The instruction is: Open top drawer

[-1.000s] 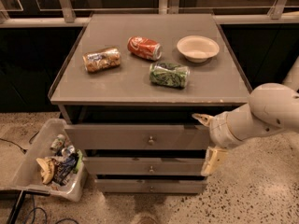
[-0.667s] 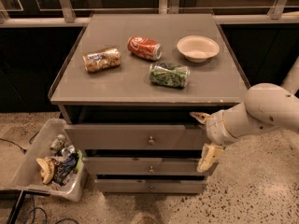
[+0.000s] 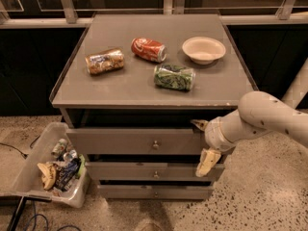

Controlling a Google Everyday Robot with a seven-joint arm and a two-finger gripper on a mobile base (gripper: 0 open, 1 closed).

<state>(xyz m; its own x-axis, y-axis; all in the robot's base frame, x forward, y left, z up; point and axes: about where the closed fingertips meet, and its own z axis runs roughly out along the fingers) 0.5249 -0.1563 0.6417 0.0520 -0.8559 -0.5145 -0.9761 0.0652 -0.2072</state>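
jaws spread across top drawer [image 3: 130, 141] right edge | knob [image 3: 155, 144] well apart

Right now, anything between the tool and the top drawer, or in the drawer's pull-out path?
Nothing visible. The tool is at the right end of the top drawer front, fingers open above and below it. The floor bin sits to the left, lower than the drawer.

Gripper [image 3: 202, 143] at right end of top drawer [image 3: 134, 141]; three cans [image 3: 105, 61], bowl [image 3: 203, 49] on cabinet top [image 3: 134, 89]; bin [image 3: 28, 171] on floor, left.
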